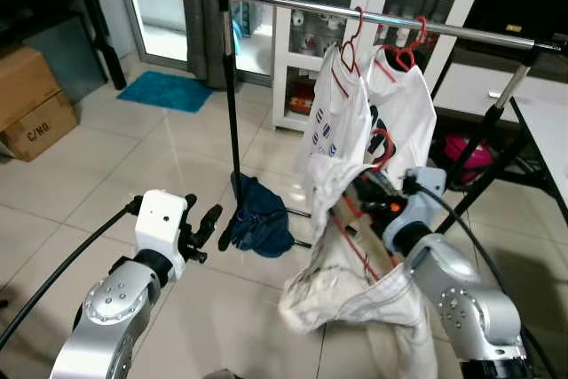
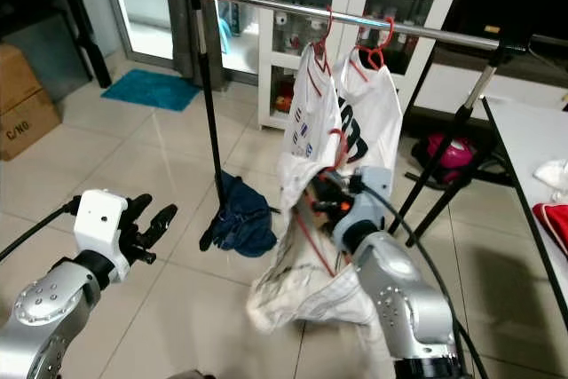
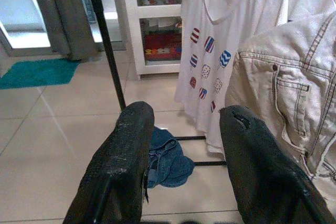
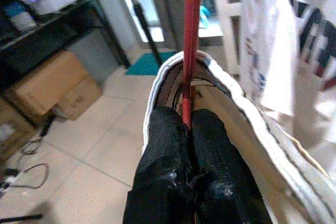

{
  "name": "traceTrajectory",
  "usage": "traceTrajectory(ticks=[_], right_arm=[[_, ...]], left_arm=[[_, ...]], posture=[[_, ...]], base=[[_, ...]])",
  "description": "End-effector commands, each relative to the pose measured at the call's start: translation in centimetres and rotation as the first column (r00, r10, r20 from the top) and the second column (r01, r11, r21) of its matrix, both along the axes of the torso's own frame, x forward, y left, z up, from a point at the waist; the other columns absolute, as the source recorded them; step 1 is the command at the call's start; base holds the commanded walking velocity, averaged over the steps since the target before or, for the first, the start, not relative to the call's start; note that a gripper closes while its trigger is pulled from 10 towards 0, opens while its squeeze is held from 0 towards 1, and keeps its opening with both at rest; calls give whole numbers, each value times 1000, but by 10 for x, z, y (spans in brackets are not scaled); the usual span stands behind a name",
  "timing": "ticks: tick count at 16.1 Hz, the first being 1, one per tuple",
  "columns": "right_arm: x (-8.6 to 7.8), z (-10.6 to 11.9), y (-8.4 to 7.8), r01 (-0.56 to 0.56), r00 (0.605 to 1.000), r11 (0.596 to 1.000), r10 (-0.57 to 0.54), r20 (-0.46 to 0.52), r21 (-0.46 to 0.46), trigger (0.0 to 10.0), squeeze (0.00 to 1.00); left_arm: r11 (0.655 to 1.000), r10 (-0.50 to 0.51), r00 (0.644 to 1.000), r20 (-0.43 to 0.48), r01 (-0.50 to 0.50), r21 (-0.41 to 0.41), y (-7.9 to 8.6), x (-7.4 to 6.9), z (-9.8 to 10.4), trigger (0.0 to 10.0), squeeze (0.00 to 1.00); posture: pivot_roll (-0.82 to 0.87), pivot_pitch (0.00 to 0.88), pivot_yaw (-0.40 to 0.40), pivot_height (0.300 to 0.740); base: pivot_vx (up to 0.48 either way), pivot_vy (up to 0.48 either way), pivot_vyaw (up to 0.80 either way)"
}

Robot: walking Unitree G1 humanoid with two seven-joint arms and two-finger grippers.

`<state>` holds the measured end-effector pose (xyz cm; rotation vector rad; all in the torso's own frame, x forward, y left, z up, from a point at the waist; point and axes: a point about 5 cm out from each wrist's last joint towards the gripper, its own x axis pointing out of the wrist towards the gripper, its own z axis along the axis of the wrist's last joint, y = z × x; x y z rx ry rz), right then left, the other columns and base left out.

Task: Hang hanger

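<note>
Head views: a chrome clothes rail (image 1: pixel 293 6) on black stands carries two white T-shirts (image 1: pixel 342 122) on two red hangers. The right gripper (image 1: pixel 373 185) holds a third red plastic hanger (image 1: pixel 355 241) inside a pair of cream denim trousers (image 1: pixel 355 295), its long axis slanting up toward the rail, below the hung shirts. One dark blue garment (image 1: pixel 259 219) lies on the tiled floor (image 1: pixel 160 166). The left gripper (image 1: pixel 209 224) hovers apart, low.

Left wrist view: jaws spread, nothing between them; the trousers are just beside.

Right wrist view: jaws pressed together, pinching the hanger's red bar (image 4: pixel 191 35), which runs straight away from them.
</note>
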<state>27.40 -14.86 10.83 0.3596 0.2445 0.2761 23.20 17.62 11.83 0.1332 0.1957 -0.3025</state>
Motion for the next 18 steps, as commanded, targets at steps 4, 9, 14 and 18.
traceTrajectory(ticks=[4, 9, 14, 18], right_arm=[[5, 7, -4, 70, 997, 998, -70, 22, 5, 10000, 0], [9, 14, 0, 26, 999, 999, -27, 32, 20, 10000, 0], [13, 33, 9, -195, 975, 977, 203, 90, -86, 10000, 0], [10, 55, 14, -380, 906, 917, 395, 152, -118, 10000, 0]], left_arm=[[1000, 2, 1000, 14, -2, 1, 0, 8, 7, 10000, 0], [999, -45, 999, 12, 45, 12, -3, 10, 7, 10000, 0], [957, -286, 958, 28, 285, 53, 28, 24, 40, 10000, 1000], [851, -507, 862, -4, 501, 156, 55, 47, 90, 10000, 1000]], posture=[[-19, 7, -14, 740], [-20, 5, -15, 740], [-14, 0, -26, 740], [-16, 0, -8, 740]], base=[[0, 277, 0], [0, 0, 0], [0, 0, 0], [0, 0, 0]])
